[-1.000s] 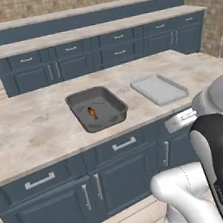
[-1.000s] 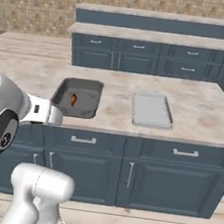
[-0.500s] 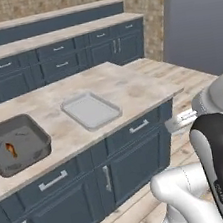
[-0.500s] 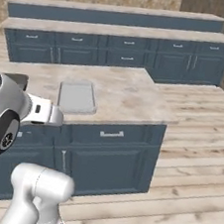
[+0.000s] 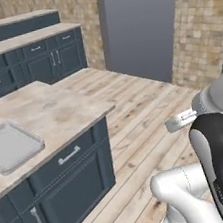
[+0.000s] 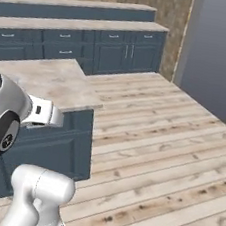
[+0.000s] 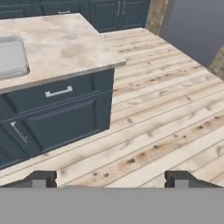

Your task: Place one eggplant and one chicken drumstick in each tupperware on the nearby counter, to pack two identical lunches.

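Gripper (image 7: pixel 109 180) fingers stood wide, holding nothing, aimed at bare wood floor (image 7: pixel 166 118) past the island's end. Pale tray (image 5: pixel 10 146) sat on the counter (image 5: pixel 58 111) at left, near the corner; dark tub, eggplant and drumstick out of frame. Risk: base swinging close could clip the island corner, or lose track of the containers

Plank wood floor (image 6: pixel 154 156), brick wall (image 5: pixel 199 24), tall grey panel (image 5: pixel 138 26), stepped blue counters (image 6: pixel 85 35) along the back wall.
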